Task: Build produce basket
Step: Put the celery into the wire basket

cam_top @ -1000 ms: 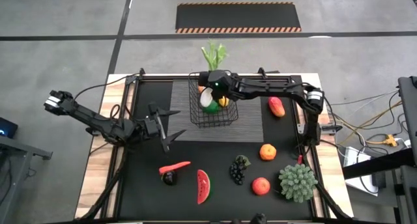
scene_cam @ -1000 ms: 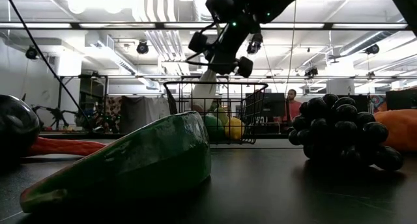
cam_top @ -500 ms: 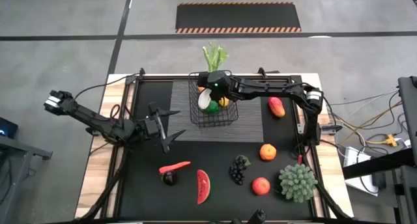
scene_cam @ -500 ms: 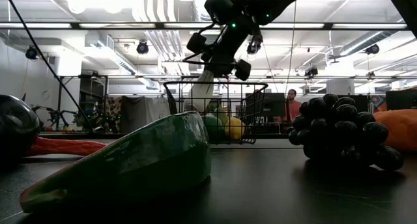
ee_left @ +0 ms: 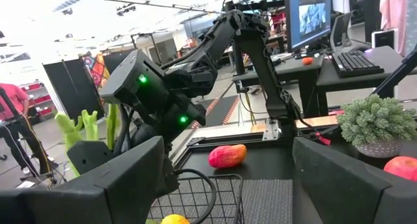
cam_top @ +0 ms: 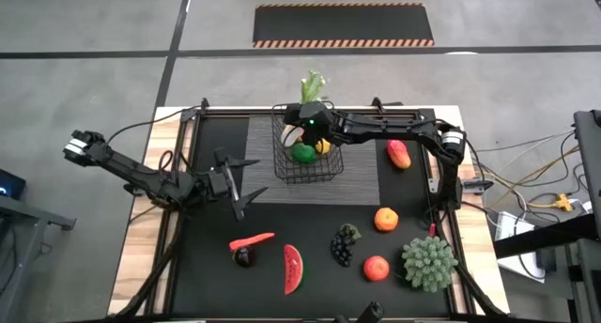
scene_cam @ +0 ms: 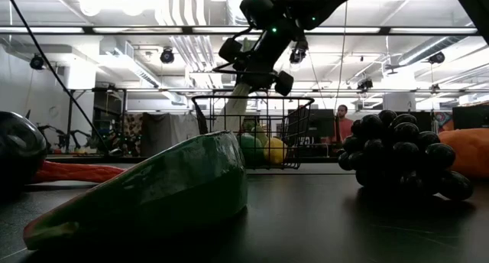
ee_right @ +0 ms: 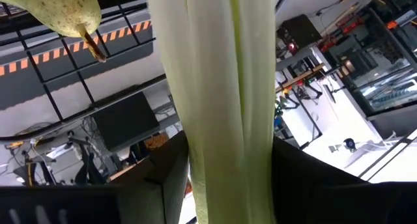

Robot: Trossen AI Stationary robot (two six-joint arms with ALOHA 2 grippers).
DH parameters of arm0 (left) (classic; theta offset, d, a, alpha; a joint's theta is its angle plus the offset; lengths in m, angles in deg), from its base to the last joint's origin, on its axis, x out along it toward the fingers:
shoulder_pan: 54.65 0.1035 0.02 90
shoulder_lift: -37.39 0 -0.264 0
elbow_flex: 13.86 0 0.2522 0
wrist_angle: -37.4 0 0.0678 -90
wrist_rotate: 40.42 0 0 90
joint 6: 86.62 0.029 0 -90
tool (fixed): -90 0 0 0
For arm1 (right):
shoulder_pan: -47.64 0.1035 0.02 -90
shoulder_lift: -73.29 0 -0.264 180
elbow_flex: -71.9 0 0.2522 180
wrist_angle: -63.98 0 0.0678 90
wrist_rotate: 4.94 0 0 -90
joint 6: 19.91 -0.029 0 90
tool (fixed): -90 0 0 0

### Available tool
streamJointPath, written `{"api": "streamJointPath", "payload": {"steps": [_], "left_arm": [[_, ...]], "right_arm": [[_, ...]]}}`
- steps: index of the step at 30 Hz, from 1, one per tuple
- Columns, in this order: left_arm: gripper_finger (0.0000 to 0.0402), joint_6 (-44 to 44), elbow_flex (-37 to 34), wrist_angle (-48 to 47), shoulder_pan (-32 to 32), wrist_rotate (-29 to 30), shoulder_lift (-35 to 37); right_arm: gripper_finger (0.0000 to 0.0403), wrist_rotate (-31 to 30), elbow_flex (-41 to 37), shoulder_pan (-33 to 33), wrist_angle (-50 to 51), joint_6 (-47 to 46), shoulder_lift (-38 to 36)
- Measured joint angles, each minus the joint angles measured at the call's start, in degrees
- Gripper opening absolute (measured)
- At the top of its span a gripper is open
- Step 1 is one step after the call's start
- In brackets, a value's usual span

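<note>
The basket (cam_top: 308, 156) is sitting on the grey ribbed mat (cam_top: 357, 177) at the far middle of the table, with a lime (cam_top: 302, 154) and a lemon (cam_top: 323, 146) already inside. Going left to right from where I'm driving: my left gripper (cam_top: 239, 182) is parked over the mat's left edge, fingers spread wide with nothing in them, just waiting. Down front there's the red chili (cam_top: 252, 239), the watermelon slice (cam_top: 293, 269) and the dark grapes (cam_top: 345, 245), all not yet binned. Over the basket, my right gripper (cam_top: 307, 119) is clamped on the pale stalk of the leek (cam_top: 313, 83). What's changed in the last second is the leek's angle: the leafy top has swung in from the left and back toward the far rim, and in the low view the stalk now slants down into the basket. So I'd say the leek is basically mid-insertion, and it'll probably end up leaning on the rim once I let go. Further right, the mango-ish fruit (cam_top: 399, 154), an orange (cam_top: 386, 219) and the red apple (cam_top: 377, 268) are waiting their turn.
</note>
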Motion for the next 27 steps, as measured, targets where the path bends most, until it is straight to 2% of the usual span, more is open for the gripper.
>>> {"api": "streamJointPath", "payload": {"steps": [5, 11, 23, 27], "left_arm": [[0.0322, -0.01, 0.00, 0.00, 0.00, -0.01, 0.00], [0.0322, 0.01, 0.00, -0.02, 0.00, -0.02, 0.00], [0.0322, 0.79, -0.02, 0.05, 0.00, -0.02, -0.04], [0.0322, 0.87, -0.02, 0.09, 0.00, -0.02, -0.02]], "right_arm": [[0.0164, 0.18, 0.00, 0.40, -0.23, -0.25, -0.02], [0.0164, 3.15, 0.02, 1.94, -1.13, -0.42, -0.09], [0.0142, 2.86, 0.02, 2.62, -1.46, 0.74, -0.11], [0.0157, 2.86, 0.02, 2.75, -2.18, -0.52, -0.11]]}}
